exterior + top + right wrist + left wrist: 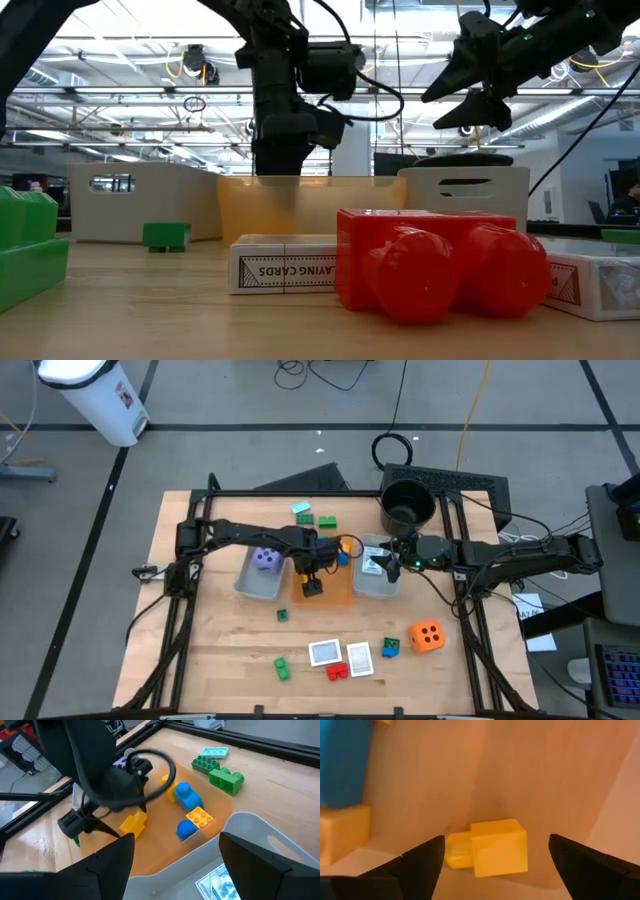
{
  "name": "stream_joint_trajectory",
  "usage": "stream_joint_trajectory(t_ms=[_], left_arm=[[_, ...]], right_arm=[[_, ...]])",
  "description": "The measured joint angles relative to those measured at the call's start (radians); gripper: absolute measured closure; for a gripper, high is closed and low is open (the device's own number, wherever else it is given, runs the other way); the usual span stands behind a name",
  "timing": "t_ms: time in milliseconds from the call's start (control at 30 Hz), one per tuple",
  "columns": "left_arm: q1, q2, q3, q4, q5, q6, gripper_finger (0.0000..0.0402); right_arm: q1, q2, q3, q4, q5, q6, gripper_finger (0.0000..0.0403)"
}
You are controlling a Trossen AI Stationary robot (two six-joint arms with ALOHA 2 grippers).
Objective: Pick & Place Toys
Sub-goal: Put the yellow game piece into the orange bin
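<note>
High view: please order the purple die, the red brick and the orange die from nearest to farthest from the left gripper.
Left gripper is over the orange tray.
1. Purple die: in the grey tray beside it.
2. Red brick: on the table's near part.
3. Orange die: far on the right arm's side.

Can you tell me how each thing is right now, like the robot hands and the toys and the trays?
Left hand: open, above the yellow brick.
Right hand: open, empty, over the grey tray.
Yellow brick: lying loose in the orange tray.
Purple die: sitting in a grey tray.
Orange die: on the table.
Red brick: on the table.
</note>
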Motion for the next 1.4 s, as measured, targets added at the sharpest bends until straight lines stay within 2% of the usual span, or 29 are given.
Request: stream_joint_trajectory(t_ms=[267, 800, 900, 1133, 1400], left_arm=[[-0.009, 0.024, 0.000, -0.013, -0.117, -0.007, 0.0039], [-0.007, 0.075, 0.001, -0.024, -0.049, -0.010, 0.0040], [-0.006, 0.075, 0.001, -0.025, -0.048, -0.011, 0.0058], [-0.004, 0.075, 0.001, -0.026, -0.048, -0.015, 0.0142], [-0.004, 0.030, 0.010, -0.044, -0.048, -0.013, 0.0142]], right_arm=[[0.000, 0.000, 0.000, -0.003, 0.005, 0.002, 0.0122], [0.000, 0.000, -0.010, 0.002, 0.005, 0.012, 0.0122], [0.000, 0.000, -0.023, 0.004, 0.005, 0.027, 0.0122], [0.000, 0.000, -0.036, 0.005, 0.004, 0.043, 0.0122], [0.000, 0.000, -0.037, 0.031, 0.004, 0.028, 0.0122]])
